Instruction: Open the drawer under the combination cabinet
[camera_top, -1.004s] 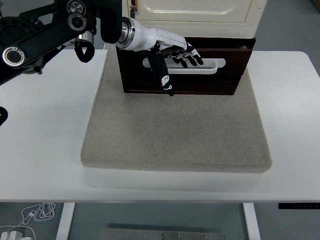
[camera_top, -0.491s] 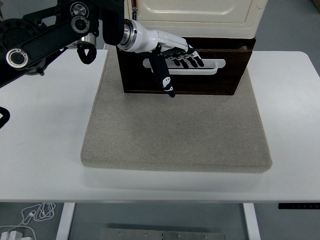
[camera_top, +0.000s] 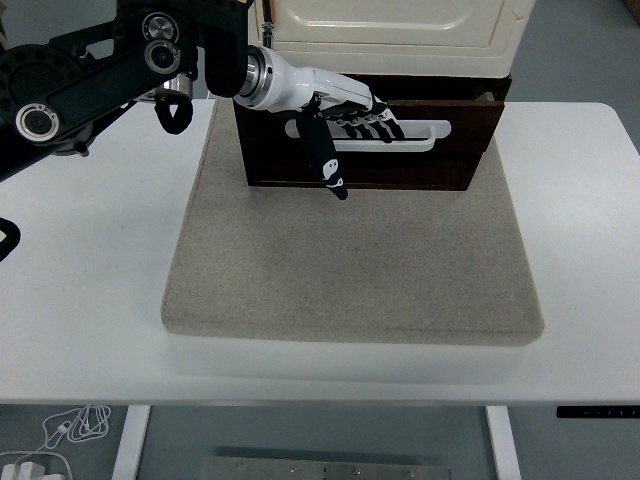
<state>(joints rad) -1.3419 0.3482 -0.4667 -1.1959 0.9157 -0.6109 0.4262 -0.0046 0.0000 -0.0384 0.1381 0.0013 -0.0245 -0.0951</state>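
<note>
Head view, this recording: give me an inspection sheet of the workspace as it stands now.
Surface: white table with a grey mat on it.
Job's things: dark brown drawer under the cream cabinet, white handle.
Clutter: nothing seen.
Robot hands: left robot hand at the handle, fingers over it, thumb pointing down; whether it grips cannot be told. Right not in view.
Cables: white cable on the floor.
Surroundings: grey floor, table legs.

The drawer (camera_top: 400, 165) is dark brown with a white handle (camera_top: 415, 135). The cabinet (camera_top: 390, 22) is cream, the mat (camera_top: 350, 260) grey-beige, the counter (camera_top: 90, 300) white.
</note>
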